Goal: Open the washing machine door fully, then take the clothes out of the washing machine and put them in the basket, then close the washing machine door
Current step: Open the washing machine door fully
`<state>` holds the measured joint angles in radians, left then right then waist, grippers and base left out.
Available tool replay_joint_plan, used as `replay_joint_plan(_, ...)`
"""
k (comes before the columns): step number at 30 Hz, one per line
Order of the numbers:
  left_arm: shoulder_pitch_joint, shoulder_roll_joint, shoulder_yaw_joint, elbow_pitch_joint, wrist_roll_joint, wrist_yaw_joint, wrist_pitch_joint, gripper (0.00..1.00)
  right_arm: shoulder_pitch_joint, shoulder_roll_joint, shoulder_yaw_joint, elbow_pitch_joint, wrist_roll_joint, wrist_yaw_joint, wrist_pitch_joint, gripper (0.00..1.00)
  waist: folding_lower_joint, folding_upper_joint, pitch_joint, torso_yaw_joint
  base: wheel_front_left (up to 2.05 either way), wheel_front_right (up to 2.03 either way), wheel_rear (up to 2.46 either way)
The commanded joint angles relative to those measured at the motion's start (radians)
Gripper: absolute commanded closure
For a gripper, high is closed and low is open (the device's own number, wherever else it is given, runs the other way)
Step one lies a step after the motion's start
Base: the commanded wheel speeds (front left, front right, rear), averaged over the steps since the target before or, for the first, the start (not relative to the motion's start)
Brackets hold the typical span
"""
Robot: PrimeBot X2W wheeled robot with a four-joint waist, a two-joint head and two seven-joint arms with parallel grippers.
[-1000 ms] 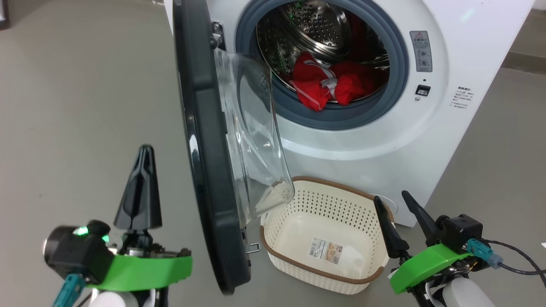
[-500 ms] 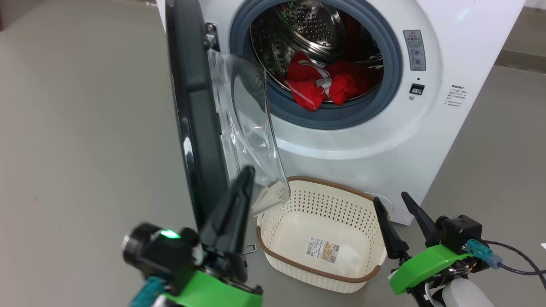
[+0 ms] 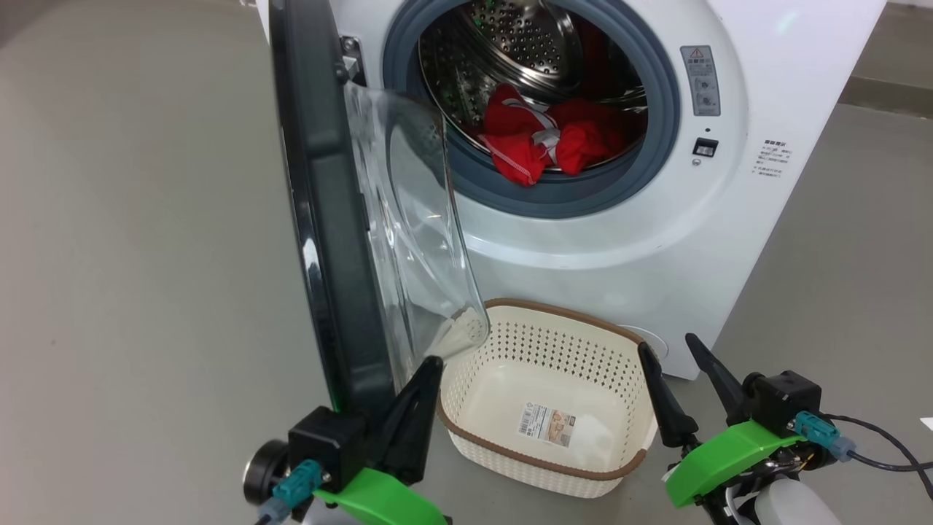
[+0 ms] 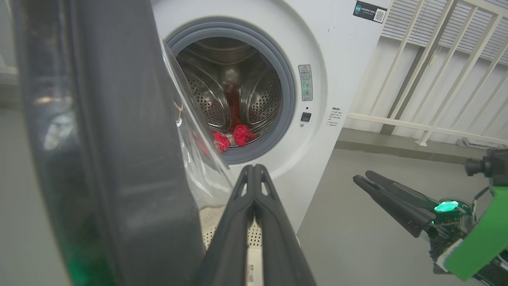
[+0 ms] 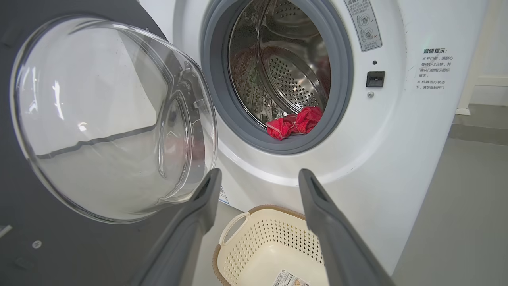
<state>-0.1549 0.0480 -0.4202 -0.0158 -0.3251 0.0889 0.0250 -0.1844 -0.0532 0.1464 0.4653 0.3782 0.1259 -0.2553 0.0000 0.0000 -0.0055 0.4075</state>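
The washing machine (image 3: pixel 656 240) stands with its door (image 3: pixel 321 219) swung out edge-on toward me, the glass bowl (image 3: pixel 408 219) facing the drum. Red clothes (image 3: pixel 539 138) lie at the drum's front lip, also in the left wrist view (image 4: pixel 234 137) and the right wrist view (image 5: pixel 295 123). The cream basket (image 3: pixel 474 379) sits on the floor below the opening, holding nothing. My left gripper (image 3: pixel 435 362) is shut, its tip just under the glass bowl on the door's inner side, next to the basket's left rim. My right gripper (image 3: pixel 668 344) is open, to the right of the basket.
Bare grey floor lies left of the door and right of the machine. A white railing (image 4: pixel 436 79) runs behind the machine's right side. The door's lower rim (image 4: pixel 119 159) stands close on the left of my left gripper (image 4: pixel 253 169).
My left gripper has swung from the door's outer left side across to its inner side below the glass. The head camera shifted a little. The right gripper stays put.
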Motion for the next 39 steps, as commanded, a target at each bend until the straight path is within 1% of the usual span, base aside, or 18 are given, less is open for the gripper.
replay_joint_plan(1,-0.005,0.003,0.039,-0.009,-0.008,0.010,-0.010,1.00,-0.012,0.003,0.026,-0.019,0.005,0.005,-0.006,0.00,0.0000,0.0000,-0.002,-0.001,0.00,0.00,0.00)
replay_joint_plan(4,-0.006,0.007,0.055,0.019,-0.015,0.018,-0.021,1.00,-0.012,0.003,0.023,-0.017,0.003,0.005,-0.006,0.00,0.0000,0.0000,0.000,0.001,0.00,0.00,0.00)
replay_joint_plan(9,-0.009,0.016,0.083,0.049,-0.013,0.045,-0.033,1.00,-0.014,0.003,0.019,-0.013,-0.003,0.005,-0.006,0.00,0.0000,0.0000,0.007,0.010,0.00,0.00,0.00)
replay_joint_plan(13,-0.005,0.026,0.103,0.045,-0.007,0.073,-0.032,1.00,-0.017,0.003,0.023,-0.010,-0.004,0.005,-0.006,0.00,0.0000,0.0000,0.014,0.018,0.00,0.00,0.00)
replay_joint_plan(16,0.000,0.031,0.117,0.038,-0.010,0.086,-0.031,1.00,-0.018,0.003,0.025,-0.009,-0.005,0.005,-0.006,0.00,0.0000,0.0000,0.017,0.021,0.00,0.00,0.00)
replay_joint_plan(28,0.027,0.090,0.249,0.009,-0.045,0.157,-0.041,1.00,-0.027,0.003,0.029,-0.004,-0.020,0.005,-0.006,0.00,0.0000,0.0000,0.043,0.029,0.00,0.00,0.00)
replay_joint_plan(34,0.033,0.105,0.312,0.017,-0.066,0.190,-0.057,1.00,-0.033,0.003,0.034,0.002,-0.033,0.005,-0.006,0.00,0.0000,0.0000,0.058,0.024,0.00,0.00,0.00)
replay_joint_plan(39,0.041,0.117,0.369,0.032,-0.096,0.209,-0.072,1.00,-0.036,0.003,0.033,0.004,-0.044,0.005,-0.006,0.00,0.0000,0.0000,0.067,0.021,0.00,0.00,0.00)
